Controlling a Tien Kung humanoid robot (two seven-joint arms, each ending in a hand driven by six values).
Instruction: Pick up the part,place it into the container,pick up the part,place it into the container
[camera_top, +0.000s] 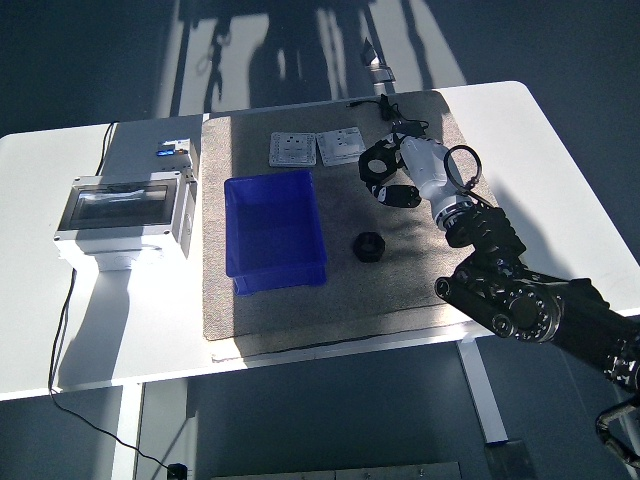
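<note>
A small black part (369, 245) lies on the grey mat (400, 290), just right of the blue container (275, 232), which looks empty. My right arm comes in from the lower right. Its hand (388, 176) hovers over the mat behind the part, to the right of the container's far corner. The hand holds another black part, with a round hole, between its fingers. No second loose part shows on the mat.
Two grey square plates (315, 148) lie on the mat's far edge, just left of the hand. A grey electrical box (122, 210) with a clear lid stands on the table's left side, its cable trailing off the front edge.
</note>
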